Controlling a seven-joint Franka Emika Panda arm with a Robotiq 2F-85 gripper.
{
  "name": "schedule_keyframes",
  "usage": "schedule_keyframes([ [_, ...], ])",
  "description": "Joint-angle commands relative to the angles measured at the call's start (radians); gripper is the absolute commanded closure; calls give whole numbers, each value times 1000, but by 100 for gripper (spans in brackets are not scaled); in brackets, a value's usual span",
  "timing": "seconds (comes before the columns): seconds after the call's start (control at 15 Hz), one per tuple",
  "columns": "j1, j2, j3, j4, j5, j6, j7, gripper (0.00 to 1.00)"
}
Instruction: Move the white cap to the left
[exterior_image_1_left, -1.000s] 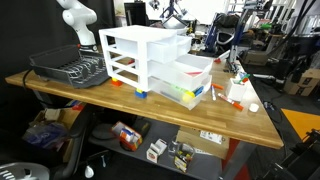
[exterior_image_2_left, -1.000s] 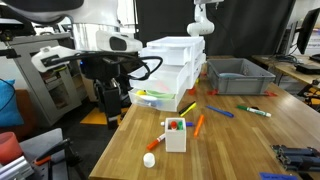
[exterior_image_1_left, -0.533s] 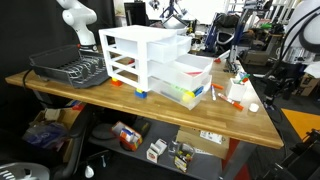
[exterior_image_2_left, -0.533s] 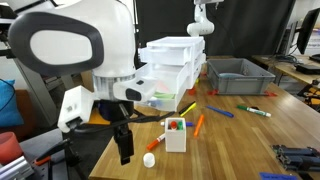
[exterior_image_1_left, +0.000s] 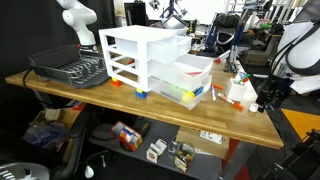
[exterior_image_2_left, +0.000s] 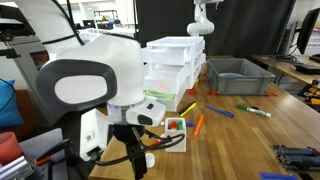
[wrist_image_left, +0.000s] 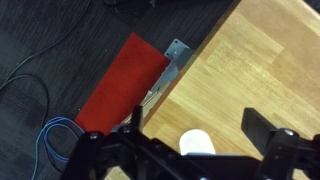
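The white cap (wrist_image_left: 197, 144) lies on the wooden table near its corner edge. In the wrist view it sits between the two dark fingers of my gripper (wrist_image_left: 197, 130), which is open and just above it, with a gap on both sides. In both exterior views my gripper (exterior_image_1_left: 263, 99) (exterior_image_2_left: 140, 164) hangs low over the table's end, and the arm partly hides the cap.
A white boxy object with red-orange parts (exterior_image_2_left: 176, 129) (exterior_image_1_left: 238, 90) stands close by. The white drawer unit (exterior_image_1_left: 150, 60) (exterior_image_2_left: 175, 60), loose markers (exterior_image_2_left: 200, 122), a grey bin (exterior_image_2_left: 240, 75) and a dish rack (exterior_image_1_left: 70, 68) are farther along. The table edge (wrist_image_left: 190, 70) drops to a red mat (wrist_image_left: 120, 85).
The arm has swung in from outside the table and come down over the cap. The cap has not moved.
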Motion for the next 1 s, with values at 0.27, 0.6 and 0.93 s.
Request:
schedule_keyframes([
  [0.27,81,74,-63,48,-44,102,30,0],
  [0.6,139,93,-100,58,-49,134,32,28],
  [0.93,175,114,-141,63,-43,157,29,62],
])
